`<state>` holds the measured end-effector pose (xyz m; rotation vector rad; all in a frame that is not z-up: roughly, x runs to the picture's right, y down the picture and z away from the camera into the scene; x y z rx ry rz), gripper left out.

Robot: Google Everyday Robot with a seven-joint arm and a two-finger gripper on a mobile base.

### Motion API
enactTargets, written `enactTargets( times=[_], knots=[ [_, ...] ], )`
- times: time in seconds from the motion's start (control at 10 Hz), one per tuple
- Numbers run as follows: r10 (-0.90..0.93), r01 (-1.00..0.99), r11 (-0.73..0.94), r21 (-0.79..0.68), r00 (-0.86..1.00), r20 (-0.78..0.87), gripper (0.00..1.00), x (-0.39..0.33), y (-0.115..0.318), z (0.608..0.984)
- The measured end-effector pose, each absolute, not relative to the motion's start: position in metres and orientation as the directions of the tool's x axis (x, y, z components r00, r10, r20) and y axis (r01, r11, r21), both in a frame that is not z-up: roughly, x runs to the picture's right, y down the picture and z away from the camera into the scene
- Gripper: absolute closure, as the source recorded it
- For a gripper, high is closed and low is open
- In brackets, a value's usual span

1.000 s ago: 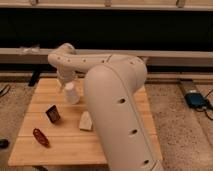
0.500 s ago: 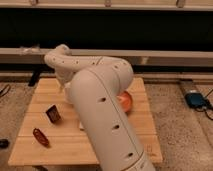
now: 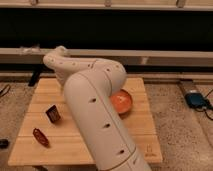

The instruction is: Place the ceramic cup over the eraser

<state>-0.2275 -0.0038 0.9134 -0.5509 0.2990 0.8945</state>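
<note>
The eraser (image 3: pixel 53 114), a small dark block with reddish edges, stands on the left part of the wooden table (image 3: pixel 40 95). The big white arm (image 3: pixel 95 110) sweeps from the bottom right up over the table and bends at its elbow (image 3: pixel 57 59) near the far left edge. The gripper is hidden behind the arm, somewhere over the table's middle left, so it is out of view. The ceramic cup is hidden too.
An orange bowl (image 3: pixel 123 102) sits on the right part of the table, partly behind the arm. An elongated glossy dark-red object (image 3: pixel 40 137) lies at the front left. A blue device (image 3: pixel 197 99) lies on the floor to the right. A dark wall with rails runs behind.
The arm has swung to the left and toward the camera. It now covers the gripper, the white cup and the pale block, and it uncovers the orange bowl.
</note>
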Motion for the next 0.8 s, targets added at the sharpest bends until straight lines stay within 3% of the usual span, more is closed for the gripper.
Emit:
enactTargets(
  times=[0.6, 0.8],
  knots=[
    [0.647, -0.791, 0.517, -0.327, 0.611, -0.455, 0.97, -0.219, -0.022, 0.894],
    [0.675, -0.776, 0.538, -0.329, 0.631, -0.383, 1.00, -0.222, -0.039, 0.875]
  ],
)
